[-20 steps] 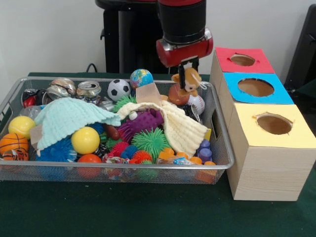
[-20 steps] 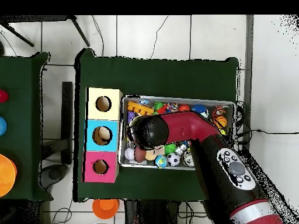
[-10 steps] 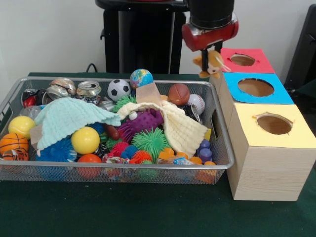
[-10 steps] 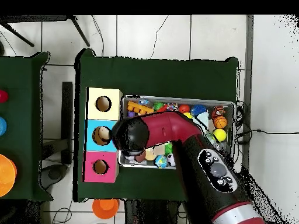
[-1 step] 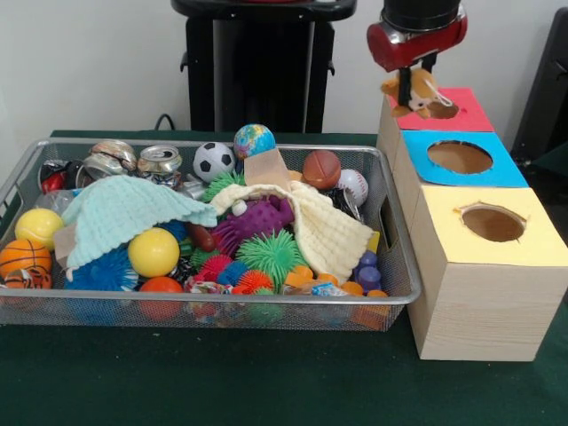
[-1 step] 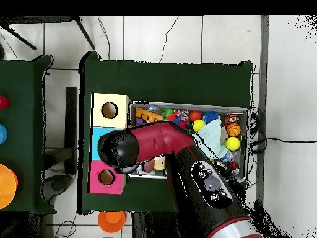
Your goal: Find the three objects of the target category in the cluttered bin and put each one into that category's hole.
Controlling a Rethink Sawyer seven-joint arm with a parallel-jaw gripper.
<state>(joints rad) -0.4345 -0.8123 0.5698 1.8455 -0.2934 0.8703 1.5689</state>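
My gripper [image 5: 415,82] hangs high at the right, shut on a small orange and tan plush animal [image 5: 421,95]. The plush dangles just above the left part of the red-topped box [image 5: 469,115], close to its round hole [image 5: 437,107]. In front of it stand the blue-topped box [image 5: 460,158] and the yellow-topped box [image 5: 493,222], each with a hole. In the overhead view the arm's wrist [image 6: 121,152] covers the gripper, the plush and most of the blue box. The red box's hole [image 6: 106,178] and the yellow box's hole [image 6: 109,110] show there.
The wire bin [image 5: 222,300] left of the boxes holds a mint cloth [image 5: 124,213], a cream cloth [image 5: 321,229], a yellow ball [image 5: 153,252], a purple spiky toy [image 5: 253,220], a soccer ball [image 5: 213,161], crushed cans [image 5: 160,158] and several other small toys.
The gripper has lifted the plush out of the bin's back right corner and carried it right and upward, from above the bin to over the red box.
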